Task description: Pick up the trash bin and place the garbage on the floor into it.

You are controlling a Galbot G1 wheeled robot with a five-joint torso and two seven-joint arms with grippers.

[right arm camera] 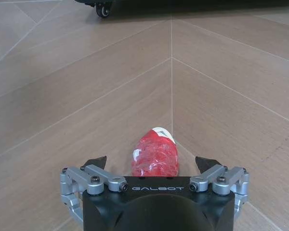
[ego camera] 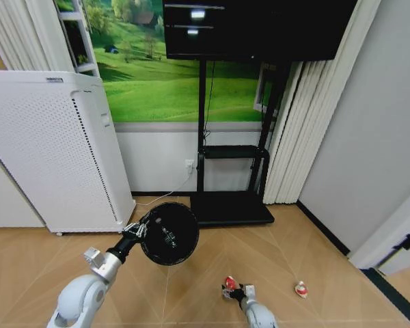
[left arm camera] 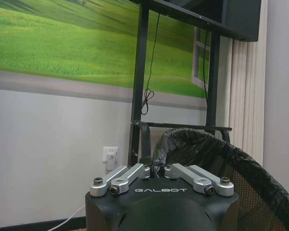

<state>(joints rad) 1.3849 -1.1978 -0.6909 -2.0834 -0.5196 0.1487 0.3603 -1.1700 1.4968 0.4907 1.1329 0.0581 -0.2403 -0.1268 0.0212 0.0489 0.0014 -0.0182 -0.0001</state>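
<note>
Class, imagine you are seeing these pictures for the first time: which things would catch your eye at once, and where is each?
The black trash bin stands out first, held up off the wooden floor by the left gripper, which is shut on its rim, its mouth turned toward the camera. Next is the red-and-white piece lying on the floor between the open fingers of the right gripper. Another small red-and-white piece lies farther to the right.

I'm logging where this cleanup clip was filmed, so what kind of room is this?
Probably an office or demo room, not a home: a large screen on a black rolling stand, a meadow wall mural, a white perforated cabinet, and wood-look flooring.
</note>
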